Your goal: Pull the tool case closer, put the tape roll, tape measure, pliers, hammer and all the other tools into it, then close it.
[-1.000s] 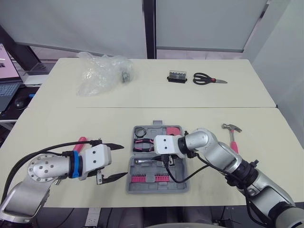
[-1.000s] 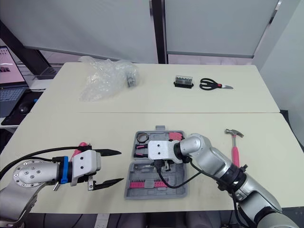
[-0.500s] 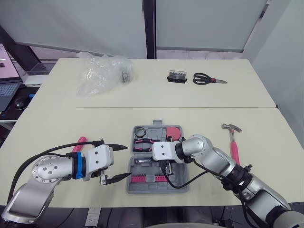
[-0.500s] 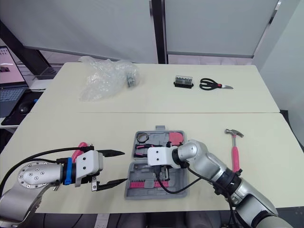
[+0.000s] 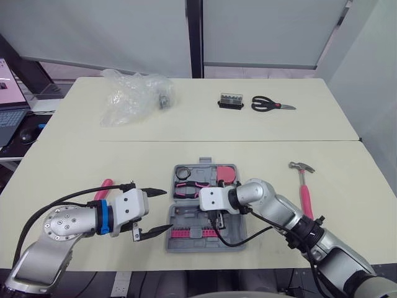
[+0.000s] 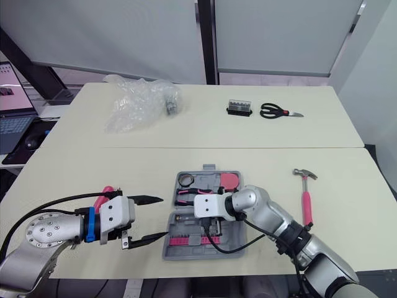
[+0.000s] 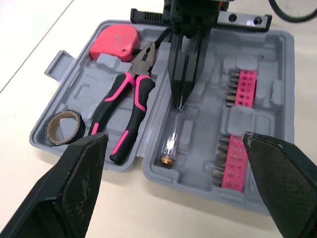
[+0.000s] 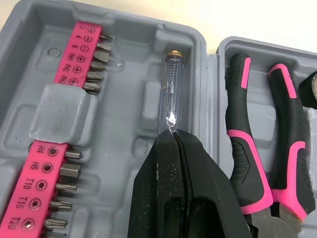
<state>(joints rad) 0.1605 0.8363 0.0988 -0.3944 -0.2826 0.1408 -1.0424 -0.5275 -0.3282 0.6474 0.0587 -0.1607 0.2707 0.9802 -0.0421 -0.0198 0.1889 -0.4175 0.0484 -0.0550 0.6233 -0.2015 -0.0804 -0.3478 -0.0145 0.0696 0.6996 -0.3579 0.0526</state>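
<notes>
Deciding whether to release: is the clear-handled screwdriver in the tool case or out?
In: the screwdriver lies in a groove of the open tool case beside the hinge, right gripper shut on its shaft.

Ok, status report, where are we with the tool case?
Left gripper open, beside the tool case. Right gripper shut on clear screwdriver inside the case. Hammer, scissors out on the table.

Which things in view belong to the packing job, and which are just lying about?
Job: tool case, tape roll, tape measure, pliers, clear-handled screwdriver, hammer, scissors, pink-handled tool by the left arm, probably the small black box.
Lying about: crumpled plastic bag, laptop.
</notes>
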